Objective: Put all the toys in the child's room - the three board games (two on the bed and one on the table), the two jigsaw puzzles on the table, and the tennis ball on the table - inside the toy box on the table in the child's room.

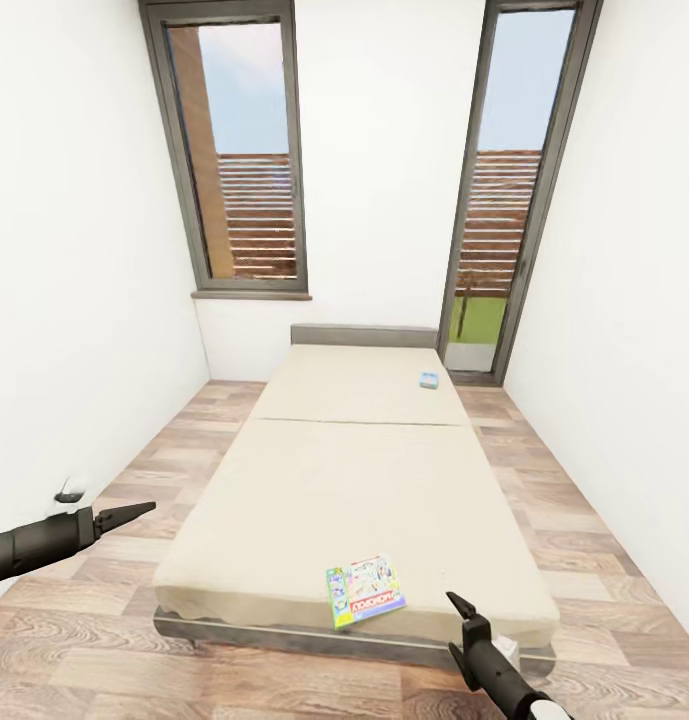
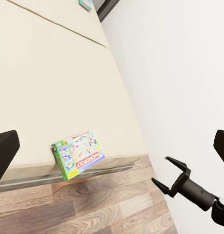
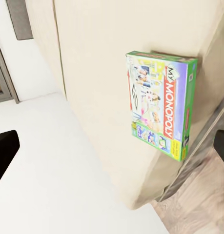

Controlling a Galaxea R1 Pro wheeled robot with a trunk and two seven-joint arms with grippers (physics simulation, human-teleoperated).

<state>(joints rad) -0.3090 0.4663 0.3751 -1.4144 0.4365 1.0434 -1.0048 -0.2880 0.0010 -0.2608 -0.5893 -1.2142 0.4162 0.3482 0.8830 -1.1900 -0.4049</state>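
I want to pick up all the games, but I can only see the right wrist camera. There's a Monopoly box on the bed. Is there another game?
Observer: Yes. The head view shows a small blue game box on the far half of the bed, toward its right side.
Operator: Which gripper is nearer the Monopoly box?
Observer: The right gripper. It hangs just off the bed's foot edge, beside the Monopoly box.
Operator: Where's the other one?
Observer: The left gripper is out over the floor, off the bed's left side, open and empty.
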